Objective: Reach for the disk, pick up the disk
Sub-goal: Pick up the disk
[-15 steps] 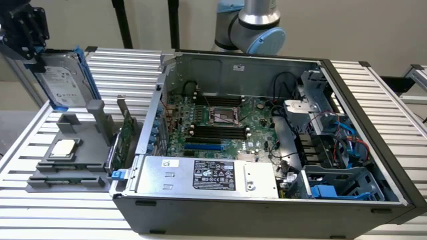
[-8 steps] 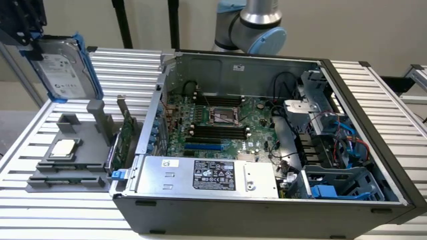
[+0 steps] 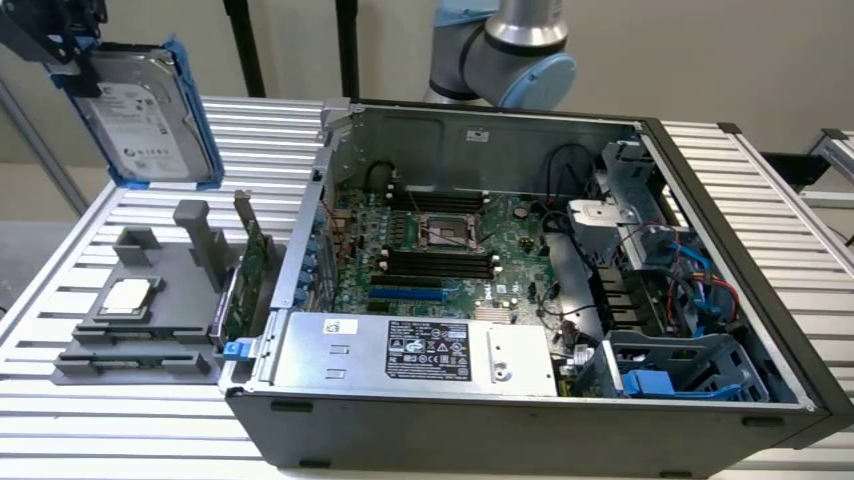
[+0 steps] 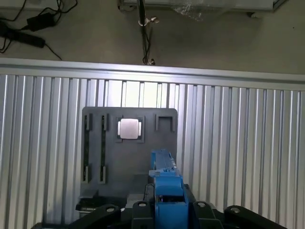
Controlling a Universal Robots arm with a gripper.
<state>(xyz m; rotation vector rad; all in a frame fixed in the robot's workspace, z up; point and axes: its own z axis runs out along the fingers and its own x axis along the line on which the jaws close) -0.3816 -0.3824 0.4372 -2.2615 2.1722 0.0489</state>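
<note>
At exterior view's upper left: gripper [image 3: 67, 55] clamped on blue-framed disk [image 3: 147, 120], held on edge in air, well clear above grey fixture [image 3: 147, 262]. You had reach and pickup both done; nothing remained.

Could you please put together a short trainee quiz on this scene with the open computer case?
1. True or false: the disk lies flat inside the computer case.
2. Multiple choice: what sits on the grey fixture beside the case? A) a silver chip B) a fan C) a screwdriver
3. Short answer: what does the gripper hold?
Key:
1. False. It is held up in the air, outside the case and off the table.
2. A, the small square silver chip.
3. The disk, with its blue carrier frame between the fingers.
</note>
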